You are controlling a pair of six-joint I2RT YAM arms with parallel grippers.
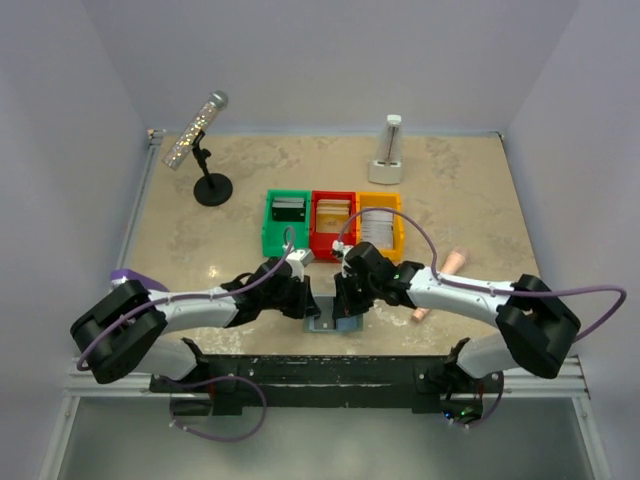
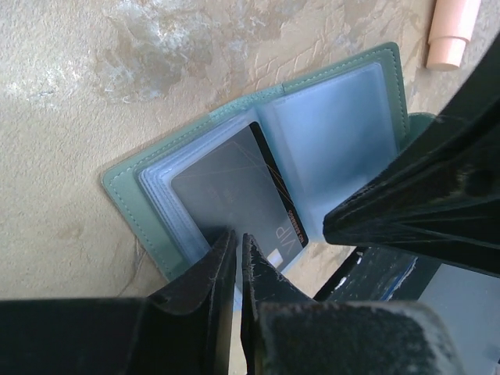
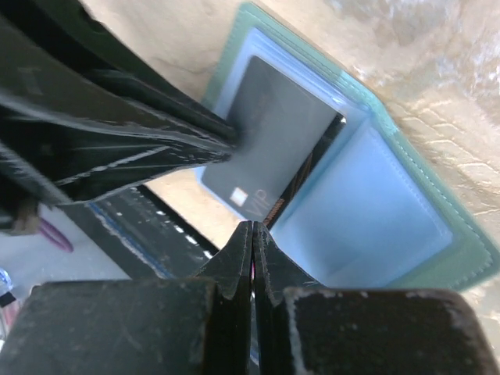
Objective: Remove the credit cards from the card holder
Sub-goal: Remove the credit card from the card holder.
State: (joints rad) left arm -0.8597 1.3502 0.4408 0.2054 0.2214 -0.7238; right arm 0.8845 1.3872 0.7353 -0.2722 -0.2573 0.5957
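The card holder (image 1: pixel 330 324) lies open at the table's near edge, a pale blue-grey wallet with clear pockets (image 2: pixel 125 187) (image 3: pixel 469 250). A dark credit card (image 2: pixel 226 187) marked VIP sits in the left panel's top pocket, and it also shows in the right wrist view (image 3: pixel 273 133). My left gripper (image 1: pixel 308 305) (image 2: pixel 237 238) is nearly shut, its tips at the left edge of that clear pocket. My right gripper (image 1: pixel 345 300) (image 3: pixel 252 226) is shut, its tip at the wallet's near edge by the spine, just below the card's corner. Other cards in the wallet are hidden.
Green (image 1: pixel 286 222), red (image 1: pixel 333 222) and yellow (image 1: pixel 380 222) bins holding cards stand behind the wallet. A microphone stand (image 1: pixel 212 188) is at the back left and a white upright object (image 1: pixel 387 150) at the back right. A peach tube (image 1: pixel 452 262) lies to the right.
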